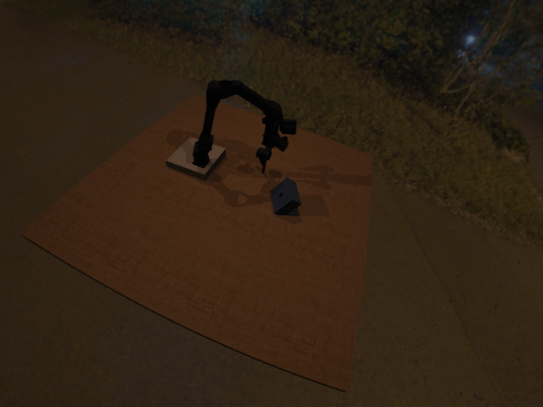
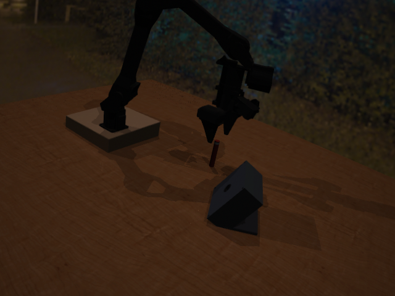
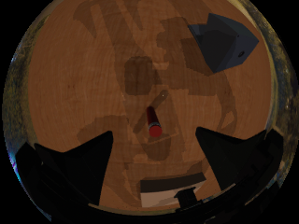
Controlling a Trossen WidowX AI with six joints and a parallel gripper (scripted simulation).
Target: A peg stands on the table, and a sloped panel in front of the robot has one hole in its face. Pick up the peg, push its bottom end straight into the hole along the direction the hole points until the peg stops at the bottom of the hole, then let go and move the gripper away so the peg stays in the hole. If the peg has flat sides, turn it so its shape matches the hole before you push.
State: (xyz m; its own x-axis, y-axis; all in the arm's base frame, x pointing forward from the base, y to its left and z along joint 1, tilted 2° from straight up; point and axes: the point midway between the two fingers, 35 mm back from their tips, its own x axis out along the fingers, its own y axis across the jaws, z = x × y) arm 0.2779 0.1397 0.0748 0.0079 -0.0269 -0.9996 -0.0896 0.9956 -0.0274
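The red peg [image 1: 263, 169] [image 2: 213, 156] [image 3: 152, 120] stands upright on the table, with a thin grey band near its round top. My gripper [image 2: 218, 137] [image 3: 156, 133] is open and empty, pointing down just above the peg. In the wrist view the peg's top shows between the two spread fingertips, roughly midway. The dark blue-grey sloped panel [image 1: 287, 189] [image 2: 220, 198] [image 3: 220, 47] stands a short way from the peg. Its round-looking dark hole [image 1: 281, 194] [image 2: 227, 187] [image 3: 241, 54] opens on the sloped face; its inside is too dark to see.
The pale base block [image 1: 180, 156] [image 2: 86, 118] [image 3: 159, 200] carries the arm behind the peg. The panel is the obstacle nearest the peg and gripper. Shadows of the arm and panel lie across the wooden table [image 1: 219, 263] [image 2: 111, 238] [image 3: 70, 70].
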